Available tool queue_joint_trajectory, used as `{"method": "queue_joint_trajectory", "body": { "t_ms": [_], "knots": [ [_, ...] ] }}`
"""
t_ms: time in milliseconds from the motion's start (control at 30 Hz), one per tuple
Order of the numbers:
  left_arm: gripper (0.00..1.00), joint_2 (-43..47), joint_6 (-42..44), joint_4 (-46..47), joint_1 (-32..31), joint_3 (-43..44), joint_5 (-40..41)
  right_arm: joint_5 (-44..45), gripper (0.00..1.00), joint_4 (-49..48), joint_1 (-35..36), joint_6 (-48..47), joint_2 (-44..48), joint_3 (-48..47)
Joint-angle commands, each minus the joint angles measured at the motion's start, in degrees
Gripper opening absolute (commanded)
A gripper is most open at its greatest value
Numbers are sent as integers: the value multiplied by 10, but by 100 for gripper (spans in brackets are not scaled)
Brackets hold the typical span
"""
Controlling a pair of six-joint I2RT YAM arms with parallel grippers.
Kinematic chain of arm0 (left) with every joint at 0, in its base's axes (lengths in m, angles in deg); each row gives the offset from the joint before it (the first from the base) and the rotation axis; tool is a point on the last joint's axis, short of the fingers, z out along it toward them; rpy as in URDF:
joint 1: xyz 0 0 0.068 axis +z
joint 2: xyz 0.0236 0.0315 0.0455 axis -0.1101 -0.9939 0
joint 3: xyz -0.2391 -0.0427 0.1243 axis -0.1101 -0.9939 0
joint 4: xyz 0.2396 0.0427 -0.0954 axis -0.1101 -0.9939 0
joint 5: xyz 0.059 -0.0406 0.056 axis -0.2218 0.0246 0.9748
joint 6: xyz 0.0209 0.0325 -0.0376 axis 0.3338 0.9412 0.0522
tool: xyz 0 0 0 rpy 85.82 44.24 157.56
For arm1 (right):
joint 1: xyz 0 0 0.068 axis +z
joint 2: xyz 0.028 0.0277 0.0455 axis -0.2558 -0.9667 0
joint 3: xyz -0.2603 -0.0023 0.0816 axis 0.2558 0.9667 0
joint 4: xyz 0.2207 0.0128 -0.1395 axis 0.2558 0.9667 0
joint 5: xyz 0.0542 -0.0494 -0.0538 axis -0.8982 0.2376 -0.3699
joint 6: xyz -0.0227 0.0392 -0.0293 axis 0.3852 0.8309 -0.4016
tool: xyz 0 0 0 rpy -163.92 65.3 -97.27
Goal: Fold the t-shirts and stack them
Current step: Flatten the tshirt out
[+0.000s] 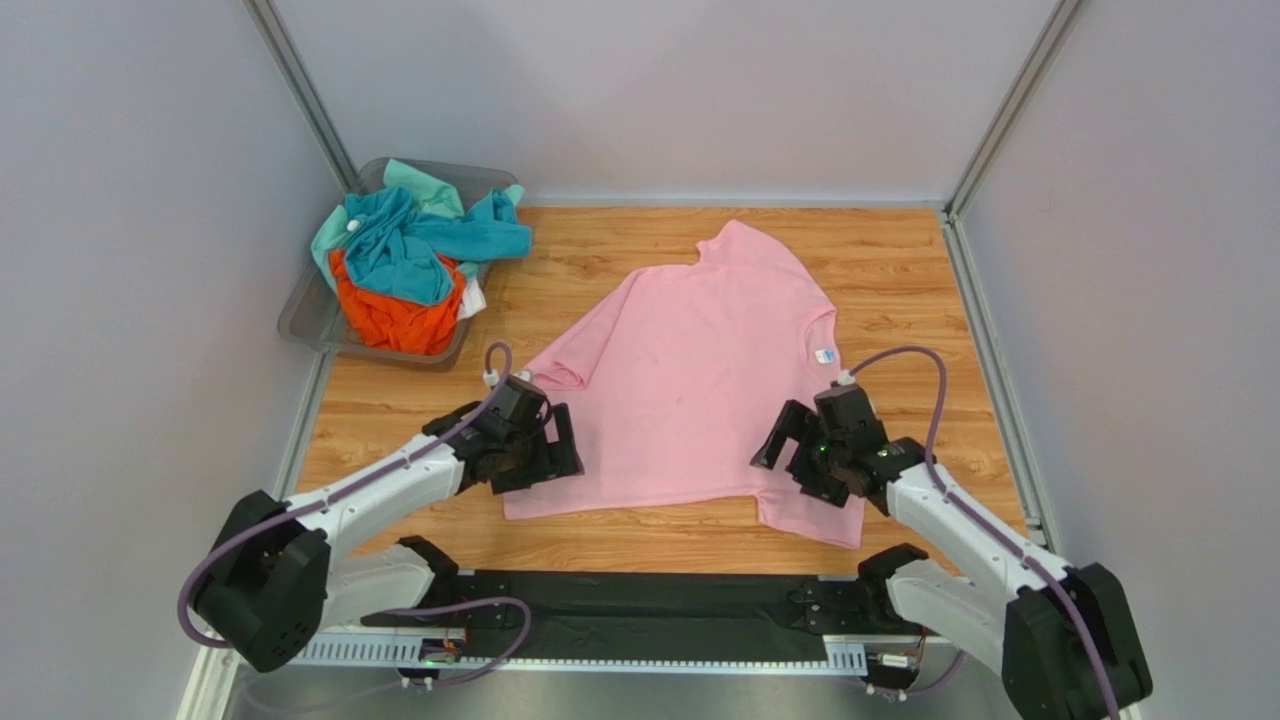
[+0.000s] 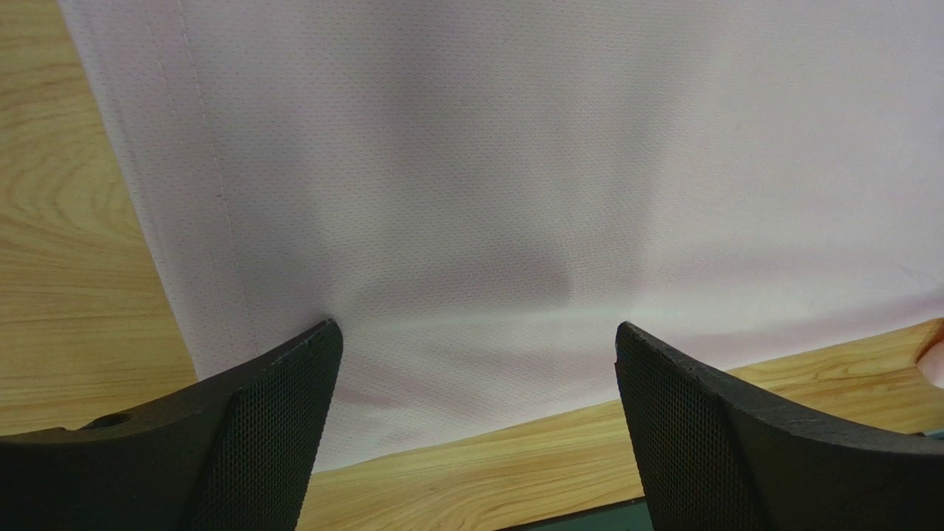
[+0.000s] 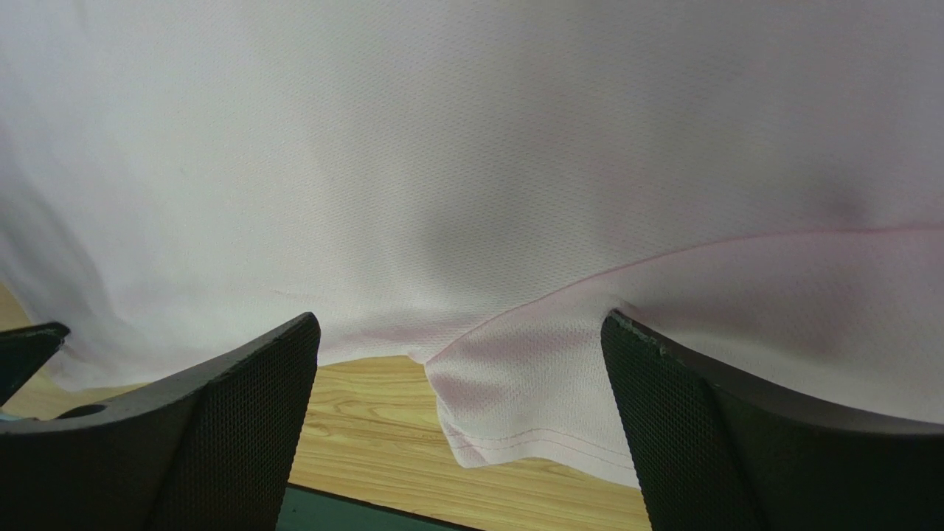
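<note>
A light pink t-shirt [image 1: 694, 375] lies spread on the wooden table, collar to the right and hem toward the left. My left gripper [image 1: 562, 446] hovers open over its near left corner; the left wrist view shows pink cloth [image 2: 532, 199] between the spread fingers [image 2: 266, 409], nothing held. Over the near right part, by a folded sleeve [image 3: 532, 398], my right gripper [image 1: 781, 435] stands open, its fingers [image 3: 687, 409] wide apart. Teal, mint and orange t-shirts [image 1: 403, 258] are heaped in a bin at the back left.
The grey translucent bin [image 1: 308, 327] sits at the back left corner against the wall. Bare wooden table [image 1: 902, 270] lies to the right of the shirt. A black bar [image 1: 631, 597] runs along the near edge between the arm bases.
</note>
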Motion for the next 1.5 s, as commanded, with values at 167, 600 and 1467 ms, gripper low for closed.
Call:
{"method": "queue_joint_trajectory", "body": {
  "t_ms": [167,600,1467],
  "knots": [
    [100,18,-51,-26,-10,-40,-46,72,100,201,-25,76,156,36],
    [100,73,-25,-113,-47,76,31,-12,100,101,-25,-52,235,-33],
    [62,-329,67,-41,89,370,24,1,100,1,-25,-201,-45,-114]
  ]
}}
